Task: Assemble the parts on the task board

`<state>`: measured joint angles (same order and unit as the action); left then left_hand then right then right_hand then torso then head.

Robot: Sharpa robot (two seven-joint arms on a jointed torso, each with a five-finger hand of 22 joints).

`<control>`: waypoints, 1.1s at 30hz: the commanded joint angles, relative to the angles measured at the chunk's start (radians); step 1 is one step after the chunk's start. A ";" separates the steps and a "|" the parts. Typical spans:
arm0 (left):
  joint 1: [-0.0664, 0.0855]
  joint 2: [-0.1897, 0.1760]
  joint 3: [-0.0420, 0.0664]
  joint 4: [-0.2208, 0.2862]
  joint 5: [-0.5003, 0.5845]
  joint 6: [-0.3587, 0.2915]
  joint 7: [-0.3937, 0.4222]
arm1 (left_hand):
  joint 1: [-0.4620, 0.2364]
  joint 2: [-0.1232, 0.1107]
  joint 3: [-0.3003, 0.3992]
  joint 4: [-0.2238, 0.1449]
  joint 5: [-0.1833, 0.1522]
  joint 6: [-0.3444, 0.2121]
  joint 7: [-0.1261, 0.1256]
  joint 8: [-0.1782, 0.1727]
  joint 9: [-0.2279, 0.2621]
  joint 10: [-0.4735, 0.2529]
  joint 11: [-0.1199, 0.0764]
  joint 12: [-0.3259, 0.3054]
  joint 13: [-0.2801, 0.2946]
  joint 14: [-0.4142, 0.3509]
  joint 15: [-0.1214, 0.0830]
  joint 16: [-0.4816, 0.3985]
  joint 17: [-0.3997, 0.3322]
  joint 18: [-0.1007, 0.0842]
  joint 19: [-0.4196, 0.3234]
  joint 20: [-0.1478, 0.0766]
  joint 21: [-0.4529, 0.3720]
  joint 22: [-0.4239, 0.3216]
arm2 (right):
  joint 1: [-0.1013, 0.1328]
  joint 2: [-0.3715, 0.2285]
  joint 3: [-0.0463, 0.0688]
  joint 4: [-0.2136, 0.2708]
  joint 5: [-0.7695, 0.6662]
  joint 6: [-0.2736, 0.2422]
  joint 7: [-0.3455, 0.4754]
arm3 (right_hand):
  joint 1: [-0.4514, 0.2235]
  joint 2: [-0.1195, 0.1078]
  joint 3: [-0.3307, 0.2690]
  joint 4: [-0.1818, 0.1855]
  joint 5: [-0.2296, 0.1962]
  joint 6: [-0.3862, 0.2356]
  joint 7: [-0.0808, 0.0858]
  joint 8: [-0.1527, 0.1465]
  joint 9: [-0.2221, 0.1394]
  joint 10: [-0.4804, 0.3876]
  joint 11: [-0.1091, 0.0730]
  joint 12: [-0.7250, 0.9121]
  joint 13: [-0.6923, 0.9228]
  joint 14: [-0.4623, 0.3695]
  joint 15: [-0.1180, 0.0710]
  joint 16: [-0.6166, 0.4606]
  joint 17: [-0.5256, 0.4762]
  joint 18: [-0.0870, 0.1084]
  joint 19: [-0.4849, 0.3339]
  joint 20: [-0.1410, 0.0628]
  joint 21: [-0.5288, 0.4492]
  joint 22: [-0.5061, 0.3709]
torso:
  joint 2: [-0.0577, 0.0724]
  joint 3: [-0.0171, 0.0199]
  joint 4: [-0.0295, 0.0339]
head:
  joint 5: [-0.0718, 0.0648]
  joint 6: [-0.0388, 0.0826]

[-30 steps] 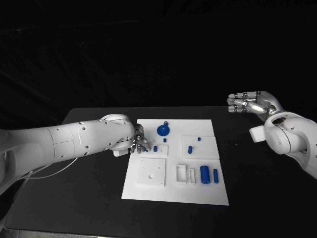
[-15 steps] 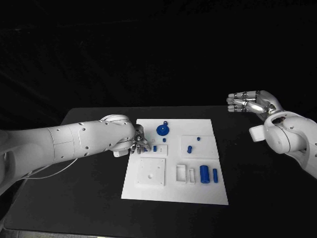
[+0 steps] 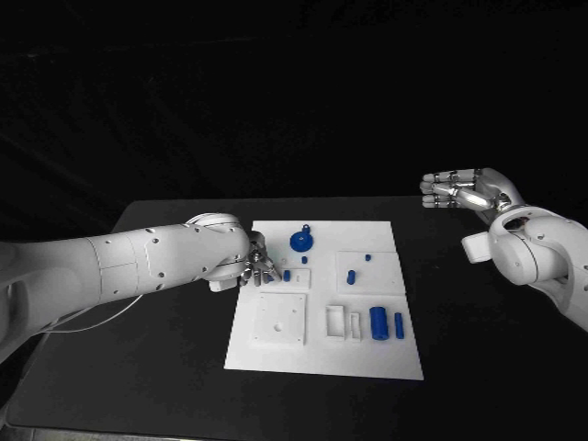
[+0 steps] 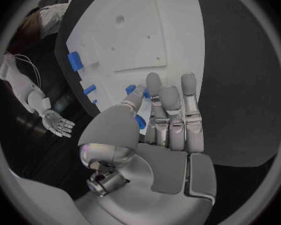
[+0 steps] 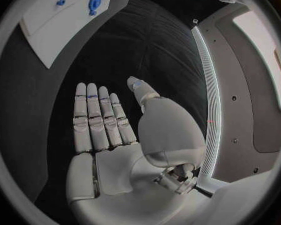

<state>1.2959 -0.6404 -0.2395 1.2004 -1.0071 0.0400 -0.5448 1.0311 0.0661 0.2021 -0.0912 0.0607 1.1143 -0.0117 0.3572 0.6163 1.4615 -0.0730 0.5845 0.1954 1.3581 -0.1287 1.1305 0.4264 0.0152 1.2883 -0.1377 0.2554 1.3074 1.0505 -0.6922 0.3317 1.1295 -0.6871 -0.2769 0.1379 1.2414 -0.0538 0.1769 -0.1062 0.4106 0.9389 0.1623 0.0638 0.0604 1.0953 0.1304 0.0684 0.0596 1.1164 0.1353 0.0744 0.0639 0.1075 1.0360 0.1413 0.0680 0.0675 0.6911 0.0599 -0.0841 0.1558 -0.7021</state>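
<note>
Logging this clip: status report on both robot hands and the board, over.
Left robot hand nearly closed, empty, at task board left edge by a small blue part. Right robot hand open, off the board. Nothing blocking.

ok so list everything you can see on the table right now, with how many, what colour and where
table: one, black, under everything.
task board: one, white plate, middle of the table.
round part with a knob: one, blue, far end of the board.
small parts: several, blue, across the board's middle.
cylinders: two, blue, lying side by side, near right part of the board.
raised square block: one, white, near left part of the board.
left hand: silver, fingers nearly closed, over the board's left edge by a small blue part, holding nothing.
right hand: silver, raised off to the board's right, holding nothing.
</note>
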 commanded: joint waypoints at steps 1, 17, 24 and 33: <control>-0.006 0.004 -0.002 0.002 -0.004 0.045 -0.010 | -0.019 -0.052 -0.030 0.041 -0.007 0.006 -0.003 -0.007 0.000 0.052 0.002 -0.005 -0.001 -0.007 0.003 -0.004 -0.002 -0.015 0.006 -0.001 -0.006 0.013 | -0.001 -0.001 0.001 0.002 -0.006 0.012 0.007 | 0.000 0.000 -0.001 0.008 0.007 -0.008 0.000 -0.005 -0.001 -0.001 0.007 -0.003 -0.001 -0.008 0.002 -0.003 -0.001 0.008 -0.006 -0.002 0.004 -0.001 | 0.000 0.0002 -0.0002 | 0.000 -0.001; -0.005 -0.006 -0.002 -0.004 -0.016 0.018 -0.009 | 0.022 -0.194 0.042 0.231 -0.010 -0.001 0.007 -0.008 -0.007 0.050 0.008 -0.029 -0.003 -0.019 0.007 -0.013 -0.008 -0.015 0.005 0.003 -0.031 0.014 | -0.003 -0.002 0.001 0.002 -0.006 0.011 0.007 | 0.001 0.000 -0.005 0.008 0.007 -0.014 0.001 -0.005 -0.002 -0.003 0.007 -0.003 -0.001 -0.011 0.003 -0.004 -0.002 0.008 -0.008 -0.001 0.003 -0.002 | 0.000 -0.0011 -0.0002 | -0.002 0.002; -0.005 -0.022 -0.001 0.005 -0.013 -0.003 0.012 | 0.060 -0.211 0.025 0.193 -0.009 -0.045 0.032 -0.052 -0.080 0.037 0.022 -0.075 -0.017 -0.037 0.019 -0.028 -0.019 -0.015 -0.007 0.012 -0.046 0.011 | -0.006 -0.003 0.001 0.001 -0.006 0.011 0.007 | 0.001 0.000 -0.005 0.008 0.007 -0.014 0.001 -0.005 -0.002 -0.003 0.007 -0.003 -0.001 -0.011 0.003 -0.004 -0.002 0.008 -0.008 -0.001 0.003 -0.002 | 0.000 -0.0012 0.0001 | -0.006 0.004; -0.001 -0.063 0.021 0.041 0.040 -0.025 0.067 | 0.132 -0.173 -0.025 0.073 -0.006 -0.109 0.078 -0.115 -0.258 -0.085 0.063 -0.240 -0.082 -0.116 0.062 -0.087 -0.075 -0.015 -0.058 0.048 -0.121 -0.027 | -0.008 -0.004 0.001 0.000 -0.006 0.011 0.007 | 0.003 0.000 -0.008 0.007 0.007 -0.015 0.001 -0.005 -0.002 -0.004 0.008 -0.003 -0.001 -0.011 0.003 -0.003 -0.001 0.008 -0.009 -0.001 0.004 -0.001 | 0.000 -0.0011 0.0004 | -0.009 0.007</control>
<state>1.2960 -0.7002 -0.2178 1.2358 -0.9987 0.0363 -0.5151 1.1570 -0.1036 0.1771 -0.0142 0.0532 1.0041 0.0616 0.2428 0.4525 1.3818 -0.0120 0.3511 0.1160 1.2477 -0.0652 1.0453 0.3536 0.0152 1.2355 -0.0858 0.1366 1.2818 1.0430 -0.6959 0.3318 1.1285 -0.6872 -0.2771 0.1379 1.2414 -0.0538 0.1729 -0.1021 0.4105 0.9322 0.1620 0.0638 0.0604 1.0917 0.1340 0.0684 0.0596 1.1127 0.1390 0.0744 0.0639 0.1076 1.0360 0.1413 0.0680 0.0675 0.6910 0.0587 -0.0839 0.1475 -0.6962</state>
